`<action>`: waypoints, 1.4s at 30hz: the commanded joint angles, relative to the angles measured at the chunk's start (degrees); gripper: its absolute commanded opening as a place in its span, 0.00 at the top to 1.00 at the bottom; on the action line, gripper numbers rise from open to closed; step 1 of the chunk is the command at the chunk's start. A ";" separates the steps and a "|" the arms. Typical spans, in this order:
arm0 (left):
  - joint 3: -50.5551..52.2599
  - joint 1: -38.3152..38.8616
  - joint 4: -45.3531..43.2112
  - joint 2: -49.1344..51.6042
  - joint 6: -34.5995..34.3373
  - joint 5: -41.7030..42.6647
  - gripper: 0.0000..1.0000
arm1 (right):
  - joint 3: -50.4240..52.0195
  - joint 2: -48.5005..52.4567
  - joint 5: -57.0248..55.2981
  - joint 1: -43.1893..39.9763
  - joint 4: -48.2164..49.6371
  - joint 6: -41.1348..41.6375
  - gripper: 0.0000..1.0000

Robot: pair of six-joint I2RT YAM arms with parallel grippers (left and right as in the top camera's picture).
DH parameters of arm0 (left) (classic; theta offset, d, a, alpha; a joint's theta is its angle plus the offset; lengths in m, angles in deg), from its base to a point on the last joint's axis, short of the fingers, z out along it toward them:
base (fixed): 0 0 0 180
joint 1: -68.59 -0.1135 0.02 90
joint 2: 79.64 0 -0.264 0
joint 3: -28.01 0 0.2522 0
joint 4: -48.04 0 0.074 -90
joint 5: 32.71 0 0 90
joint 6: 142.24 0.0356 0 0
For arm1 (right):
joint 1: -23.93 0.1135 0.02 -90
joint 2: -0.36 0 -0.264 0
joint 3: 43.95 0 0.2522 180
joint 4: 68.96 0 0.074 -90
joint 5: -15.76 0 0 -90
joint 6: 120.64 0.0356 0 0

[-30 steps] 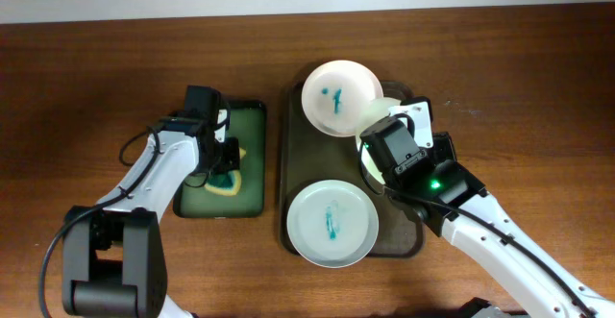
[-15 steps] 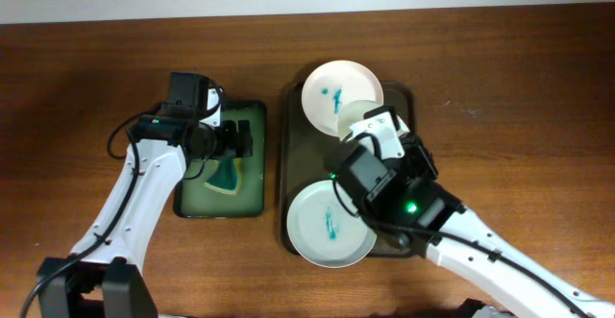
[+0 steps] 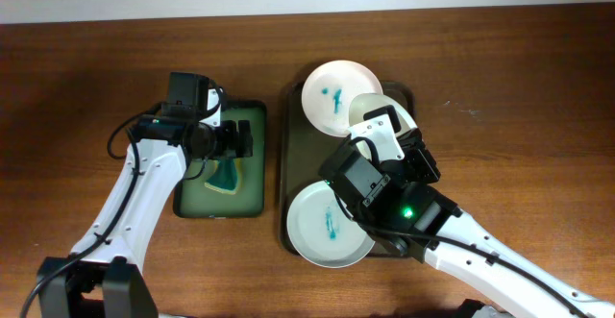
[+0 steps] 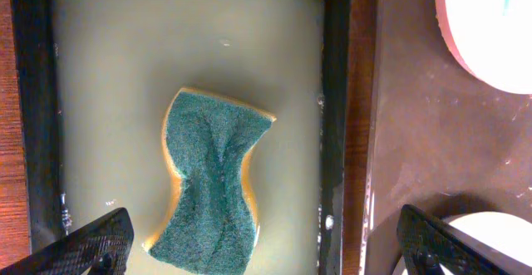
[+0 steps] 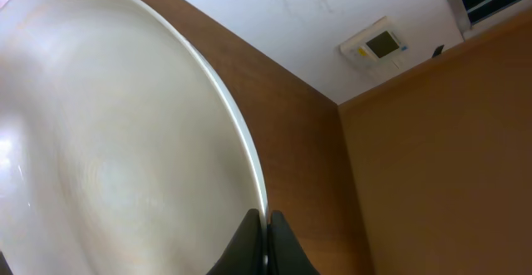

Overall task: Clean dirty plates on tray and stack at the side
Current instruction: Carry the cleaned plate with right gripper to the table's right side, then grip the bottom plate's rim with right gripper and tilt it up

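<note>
On the brown tray (image 3: 288, 164) lie two white plates with blue stains, one at the back (image 3: 332, 95) and one at the front (image 3: 332, 224). A third plate (image 3: 365, 107) is lifted and tilted on edge; my right gripper (image 3: 386, 134) is shut on its rim. The right wrist view shows that plate (image 5: 108, 142) large and unmarked, its rim pinched by my right gripper (image 5: 266, 225). A green and yellow sponge (image 4: 212, 184) lies loose in the small black tray (image 4: 108, 59). Over it my left gripper (image 4: 266, 250) is wide open, one fingertip (image 4: 91, 246) on each side.
The small black tray (image 3: 252, 198) sits left of the brown tray. A strip of bare wooden table (image 3: 538, 87) lies to the right of the brown tray. Wooden table and room walls fill the right wrist view behind the plate.
My left gripper let go of the sponge, opened wide and rose. My right arm rose a little over the brown tray, carrying the tilted plate.
</note>
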 commanded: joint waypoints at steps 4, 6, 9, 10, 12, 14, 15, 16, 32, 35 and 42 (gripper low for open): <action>-0.90 0.02 0.09 -0.44 0.33 0.79 0.00 | -1.66 -1.11 -2.01 0.26 -0.90 0.37 0.96; -0.90 0.02 0.09 -0.44 0.33 0.79 0.00 | -1.66 -1.11 -2.01 0.26 -0.87 0.39 0.96; -0.90 0.02 0.09 -0.44 0.33 0.79 0.01 | -1.66 -1.11 -2.01 0.24 -0.87 0.39 0.96; -0.90 0.02 0.09 -0.44 0.33 0.79 0.01 | -1.66 -1.11 -2.01 0.26 -0.87 0.42 0.96; -0.90 0.02 0.07 -0.44 0.33 0.79 0.01 | -1.66 -1.11 -2.03 0.26 -0.90 0.39 0.96; -0.90 0.02 0.09 -0.44 0.33 0.79 0.01 | -1.66 -1.11 -2.01 0.26 -0.87 0.42 0.96; -0.90 0.02 0.09 -0.44 0.33 0.79 0.01 | -1.66 -1.11 -2.01 0.26 -0.87 0.42 0.96; -0.90 0.02 0.09 -0.44 0.33 0.79 0.00 | -1.66 -1.11 -2.01 0.24 -0.87 0.39 0.96; -0.90 0.02 0.09 -0.44 0.33 0.79 0.01 | -3.69 0.02 69.61 -51.21 -2.47 4.66 0.96; -0.90 0.02 0.09 -0.44 0.33 0.79 0.01 | -3.63 4.13 76.74 -69.24 -3.26 4.72 0.96; -0.90 0.02 0.09 -0.44 0.35 0.79 0.01 | -3.61 22.58 76.94 -83.10 2.58 6.64 0.88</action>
